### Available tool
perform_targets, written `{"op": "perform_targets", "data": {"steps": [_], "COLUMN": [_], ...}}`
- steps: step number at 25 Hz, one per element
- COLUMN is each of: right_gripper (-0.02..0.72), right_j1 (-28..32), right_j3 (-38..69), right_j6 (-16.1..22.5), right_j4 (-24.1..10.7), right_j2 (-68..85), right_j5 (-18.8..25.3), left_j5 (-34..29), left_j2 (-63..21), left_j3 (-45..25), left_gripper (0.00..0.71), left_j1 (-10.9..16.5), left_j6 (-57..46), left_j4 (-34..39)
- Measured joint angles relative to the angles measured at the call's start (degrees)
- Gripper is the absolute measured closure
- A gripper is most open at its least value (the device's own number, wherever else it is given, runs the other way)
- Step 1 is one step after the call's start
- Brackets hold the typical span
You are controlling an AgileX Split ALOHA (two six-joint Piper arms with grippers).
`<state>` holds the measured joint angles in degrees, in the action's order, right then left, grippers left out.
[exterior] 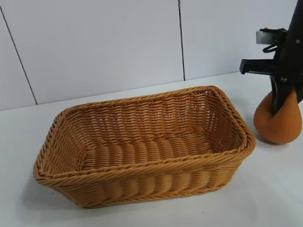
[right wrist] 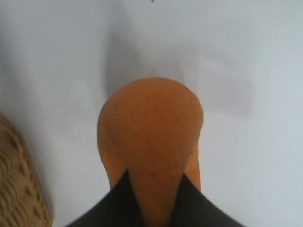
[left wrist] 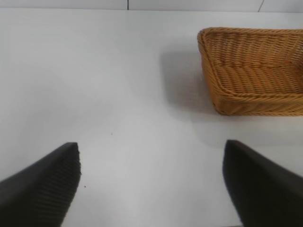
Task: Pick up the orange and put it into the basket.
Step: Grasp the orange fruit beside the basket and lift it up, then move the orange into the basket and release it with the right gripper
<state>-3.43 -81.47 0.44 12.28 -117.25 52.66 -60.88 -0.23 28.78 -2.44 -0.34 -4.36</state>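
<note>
Orange in colour and dull in its skin, the orange is seen against the white counter at the right of the exterior frame, just beside the right end of the basket and not inside it. Its narrow top is drawn up into a neck, and the right gripper comes down on it steeply from the upper right of the frame. In the right wrist view the two dark fingers are clenched on that narrow top of the orange, one on each side, with the broad rounded end beyond them. Whether the fruit has left the counter cannot be told from these views.

Woven golden-brown wicker makes up the basket, which is rectangular with sloping sides and a braided rim; it stands in the middle of the exterior frame with nothing in it. A corner of it shows at the lower left of the right wrist view.

Off to the side, the left gripper hangs above bare counter with its fingers spread wide apart and gripping nothing; the basket lies at the upper right of that view, well apart from them.
</note>
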Motion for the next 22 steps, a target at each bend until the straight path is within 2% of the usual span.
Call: {"op": "perform_targets", "data": {"steps": [9, 14, 18, 22], "right_gripper": [0.663, 0.663, 0.663, 0.663], "right_j1": [-0.19, -3.22, -9.63, -17.29], "right_j3": [0.00, 0.00, 0.00, 0.00], "right_j6": [-0.04, -0.44, -0.44, -0.44], "right_j4": [0.91, 4.14, 7.12, 9.73], "right_j2": [13.41, 17.78, 18.30, 17.85], "right_j5": [4.11, 4.20, 1.80, -4.43], "left_j5": [0.00, 0.00, 0.00, 0.00], "left_j2": [0.00, 0.00, 0.00, 0.00], "left_j3": [0.00, 0.00, 0.00, 0.00], "left_gripper": [0.125, 0.125, 0.125, 0.125], "left_j1": [0.00, 0.00, 0.00, 0.00], "left_j6": [0.00, 0.34, 0.00, 0.34], "left_j4": [0.00, 0.05, 0.05, 0.05]}}
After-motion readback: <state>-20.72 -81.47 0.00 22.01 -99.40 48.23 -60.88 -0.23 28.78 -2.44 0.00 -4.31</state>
